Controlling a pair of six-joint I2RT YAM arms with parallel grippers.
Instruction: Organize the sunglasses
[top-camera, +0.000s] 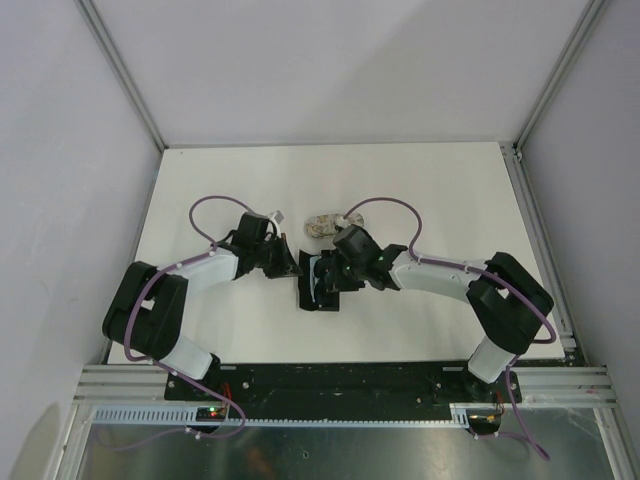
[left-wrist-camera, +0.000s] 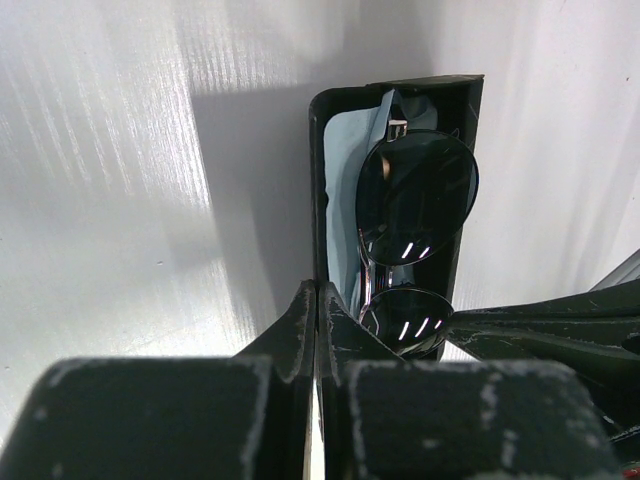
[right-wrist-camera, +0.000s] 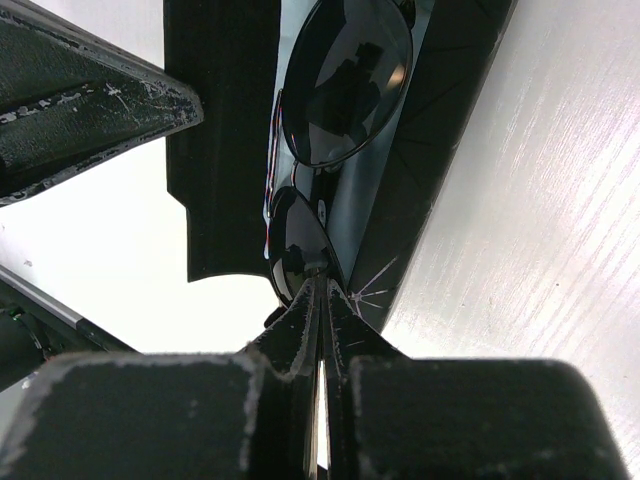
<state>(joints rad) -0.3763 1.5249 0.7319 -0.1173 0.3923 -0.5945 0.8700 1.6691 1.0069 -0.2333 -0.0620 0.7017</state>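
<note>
The wire-frame sunglasses (left-wrist-camera: 415, 200) with dark rounded lenses lie inside the open black oblong case (top-camera: 318, 288) at the table's middle, on a pale blue cloth (left-wrist-camera: 372, 140). My left gripper (left-wrist-camera: 318, 300) is shut on the case's left side wall (left-wrist-camera: 318, 200). My right gripper (right-wrist-camera: 325, 288) is shut on the near end of the wire-frame sunglasses (right-wrist-camera: 345, 80), at the lower lens, with the pair resting in the case (right-wrist-camera: 440, 130). In the top view both grippers, left (top-camera: 291, 264) and right (top-camera: 326, 276), meet over the case. The chunky black-framed pair is not in view.
The beige patterned oval case (top-camera: 322, 225) lies just behind the black case. The case's black lid (right-wrist-camera: 225, 150) stands to the left in the right wrist view. My left fingers (right-wrist-camera: 90, 90) and right fingers (left-wrist-camera: 545, 325) are close to each other. The white table (top-camera: 450, 200) extends around.
</note>
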